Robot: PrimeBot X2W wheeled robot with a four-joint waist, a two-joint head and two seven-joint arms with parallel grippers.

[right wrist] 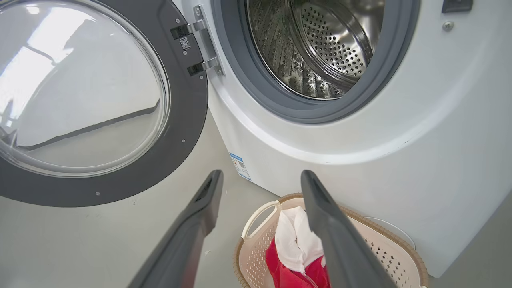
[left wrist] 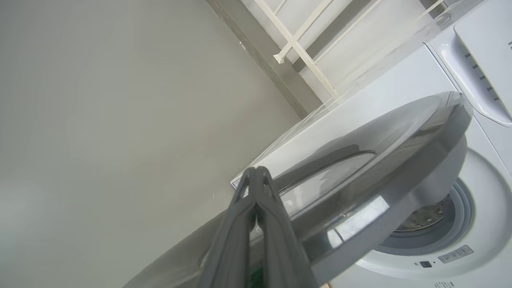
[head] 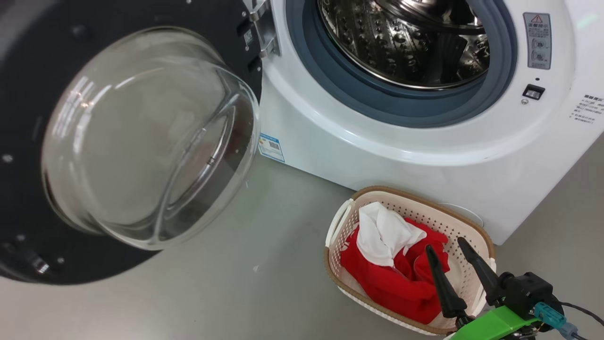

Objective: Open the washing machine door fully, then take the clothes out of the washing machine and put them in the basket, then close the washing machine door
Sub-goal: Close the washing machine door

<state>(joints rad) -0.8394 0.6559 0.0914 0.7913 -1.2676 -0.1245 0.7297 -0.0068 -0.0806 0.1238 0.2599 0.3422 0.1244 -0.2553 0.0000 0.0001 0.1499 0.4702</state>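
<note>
"Washing machine door [head: 141,141]: how does it stand?" asks the desk.

"Wide open at the left of the white washing machine [head: 377,156]," the photographer replies. "Its black rim and bulging glass bowl face the head camera."

"And the clothes?"

"The clothes [head: 396,283] lie in the basket [head: 406,194], red fabric heaped under a white garment [head: 382,231]. The cream basket sits on the grey floor [head: 264,293], just beside the machine's front and below the drum opening in the head view."

"The drum?"

"The perforated steel drum [head: 406,42] glints inside the grey rubber ring [head: 330,89]. A small blue label [head: 271,147] is stuck low on the machine's front, at its left corner."

"The right gripper?"

"The right gripper [head: 445,243] hangs over the near right part of the basket. Its two dark fingers [head: 443,283] are spread wide, with nothing between them. In its wrist view one finger crosses the white garment, and the basket's handle [right wrist: 256,216] shows between the two."

"The left?"

"The left gripper [left wrist: 257,171] appears in its own wrist view, fingers pressed together and gripping nothing, in front of the door's glossy outer face. Whether the tips touch the door, I cannot tell."
</note>
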